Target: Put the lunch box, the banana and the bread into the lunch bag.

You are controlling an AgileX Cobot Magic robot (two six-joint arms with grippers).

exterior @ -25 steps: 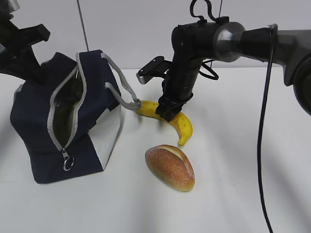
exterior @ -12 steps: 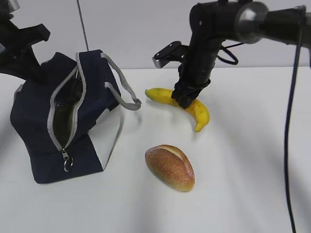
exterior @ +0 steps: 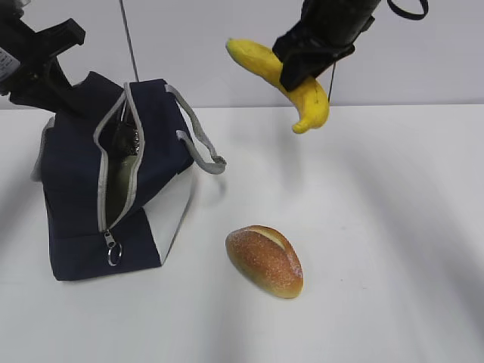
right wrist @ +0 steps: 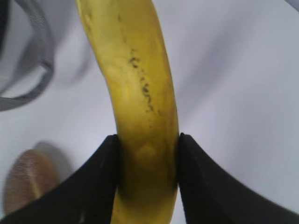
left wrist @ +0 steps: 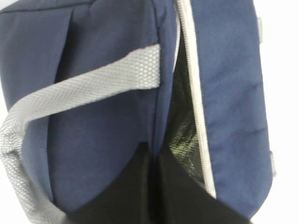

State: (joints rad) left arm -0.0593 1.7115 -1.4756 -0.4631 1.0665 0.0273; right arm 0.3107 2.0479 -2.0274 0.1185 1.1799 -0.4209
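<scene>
The right gripper [right wrist: 147,163] is clamped on the banana [exterior: 281,74]. In the right wrist view its two black fingers [right wrist: 100,186] press against opposite sides of the fruit at mid-length. The banana hangs in the air, clear of the white table [exterior: 378,227], above its far centre. Its long axis slopes down to the right in the exterior view: one end points up and left, toward the lunch bag side, and the other end points down and right. Small brown specks run along the peel in the right wrist view.

The left gripper [left wrist: 152,186] is closed on the fabric edge of the lunch bag [exterior: 83,197] beside the zipper opening. In the left wrist view its dark fingers meet with no gap over the navy panel.

The lunch bag stands at the left of the table, with the grey zipper [exterior: 102,181] open along its top face and the ring pull [exterior: 113,255] hanging at the near end. The opening faces up and to the right. A dim lining shows inside; the contents cannot be made out. One grey webbing handle [exterior: 198,136] droops to the right.

The bread [exterior: 265,261] lies on the table near centre, right of the bag and well below the banana, with its long axis running from far left to near right.
</scene>
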